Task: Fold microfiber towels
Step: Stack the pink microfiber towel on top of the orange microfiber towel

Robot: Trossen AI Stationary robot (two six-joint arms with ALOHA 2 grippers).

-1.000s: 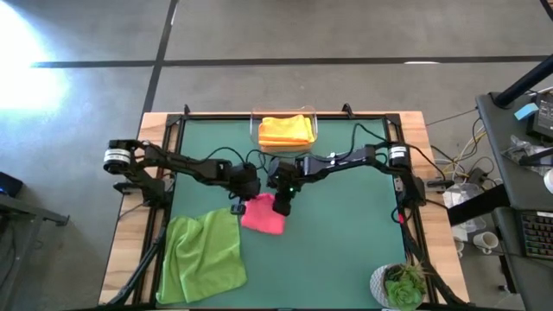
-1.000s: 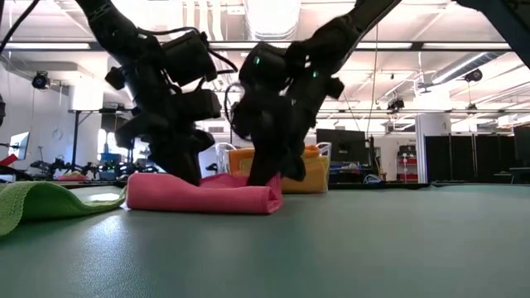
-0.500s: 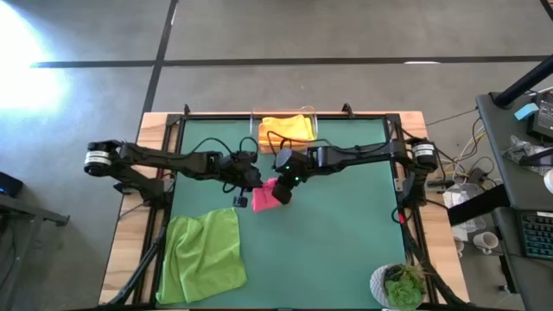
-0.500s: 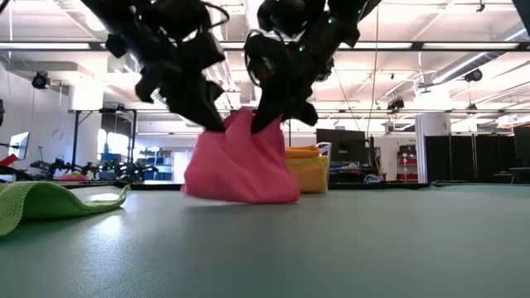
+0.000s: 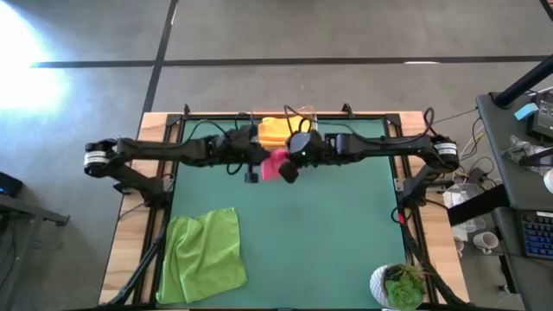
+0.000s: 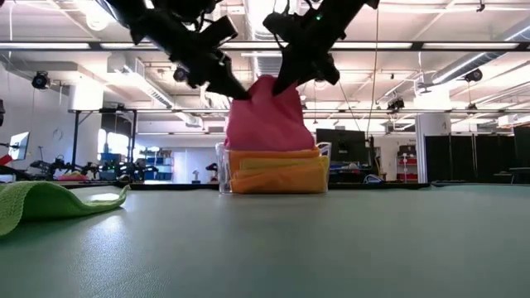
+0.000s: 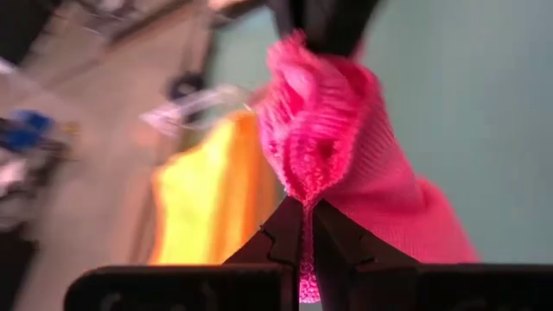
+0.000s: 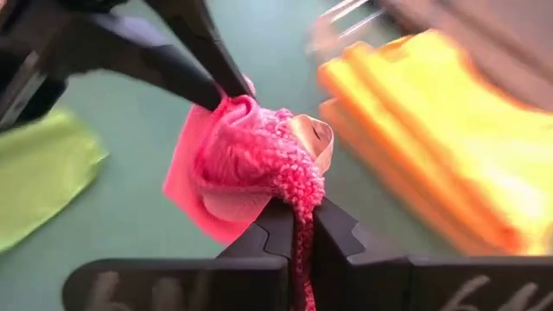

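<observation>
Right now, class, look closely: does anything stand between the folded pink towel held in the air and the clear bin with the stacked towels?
Nothing visible does. The hot pink microfiber towel hangs from both shut grippers, left gripper and right gripper, just short of the clear plastic bin holding folded orange and yellow towels.

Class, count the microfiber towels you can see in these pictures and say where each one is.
At least 4: a pink towel held aloft by both pincers near the bin, a green towel lying on the mat's near left, and a yellow towel and an orange towel in the bin. More may be hidden there.
</observation>
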